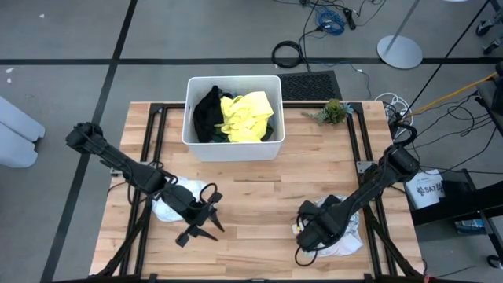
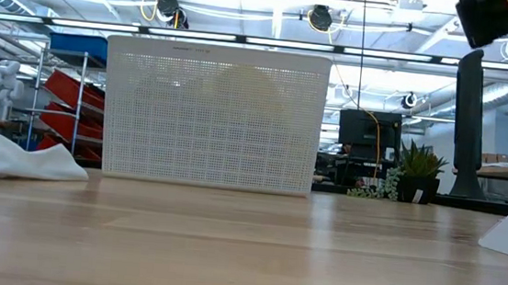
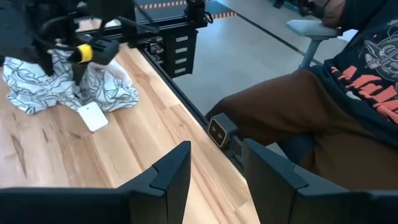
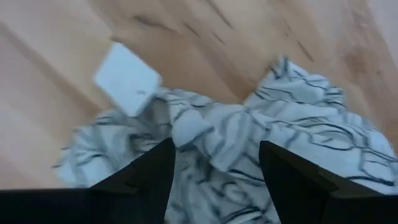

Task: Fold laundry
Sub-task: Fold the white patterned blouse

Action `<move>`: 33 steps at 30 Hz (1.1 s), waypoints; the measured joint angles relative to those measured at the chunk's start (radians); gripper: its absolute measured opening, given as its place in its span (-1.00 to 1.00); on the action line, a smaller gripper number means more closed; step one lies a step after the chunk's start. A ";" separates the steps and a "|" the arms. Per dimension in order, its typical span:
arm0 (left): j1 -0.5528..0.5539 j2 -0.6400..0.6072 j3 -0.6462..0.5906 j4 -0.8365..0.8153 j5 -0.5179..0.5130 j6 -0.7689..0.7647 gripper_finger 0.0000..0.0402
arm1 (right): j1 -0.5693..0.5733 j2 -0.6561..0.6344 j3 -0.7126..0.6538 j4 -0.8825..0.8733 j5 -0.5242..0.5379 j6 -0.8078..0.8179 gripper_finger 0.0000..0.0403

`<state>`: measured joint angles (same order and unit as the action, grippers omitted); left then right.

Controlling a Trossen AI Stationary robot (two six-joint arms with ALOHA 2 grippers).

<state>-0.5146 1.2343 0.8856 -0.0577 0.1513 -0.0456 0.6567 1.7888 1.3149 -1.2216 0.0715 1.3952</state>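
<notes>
Hovering low over the patterned grey-white garment (image 1: pixel 342 236) near the table's (image 1: pixel 251 196) front right corner: right gripper (image 1: pixel 302 236), fingers (image 4: pixel 146 177) spread apart with cloth visible between them, nothing pinched; garment crumpled, with a white tag (image 4: pixel 127 78) lying on the bare wood at its edge.

Poised near the front left edge: left gripper (image 1: pixel 206 216), fingers (image 3: pixel 171 174) apart and empty, just beside a small white cloth (image 1: pixel 179 198) bunched on the wood under the arm; seen at table height as a low white heap (image 2: pixel 13 158) at one side.

Standing toward the back edge, about mid-table: white plastic tub (image 1: pixel 233 151), holding a bright yellow garment (image 1: pixel 245 116) heaped over a black one (image 1: pixel 207 110), with a sliver of dark green cloth (image 1: pixel 269 134) at its right side.

Resting at the back right corner: small potted plant (image 1: pixel 334 112).

Sitting past the front edge, in the left wrist view: a person, brown trousers (image 3: pixel 280 118) and dark printed top (image 3: pixel 367 62), on a chair.
</notes>
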 joint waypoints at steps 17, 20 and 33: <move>-0.003 0.000 0.000 -0.004 -0.025 0.003 -0.24 | -0.112 0.005 -0.088 0.150 0.048 -0.320 -0.96; -0.003 0.000 0.000 -0.005 -0.029 0.023 -0.24 | -0.124 0.005 0.012 0.107 0.148 -0.395 -0.98; -0.003 0.000 0.000 -0.004 -0.033 0.059 -0.24 | -0.027 0.003 0.516 0.106 0.977 -0.699 -0.99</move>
<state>-0.5175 1.2343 0.8855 -0.0621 0.1179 0.0136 0.6293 1.7921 1.8310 -1.1154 1.0486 0.6962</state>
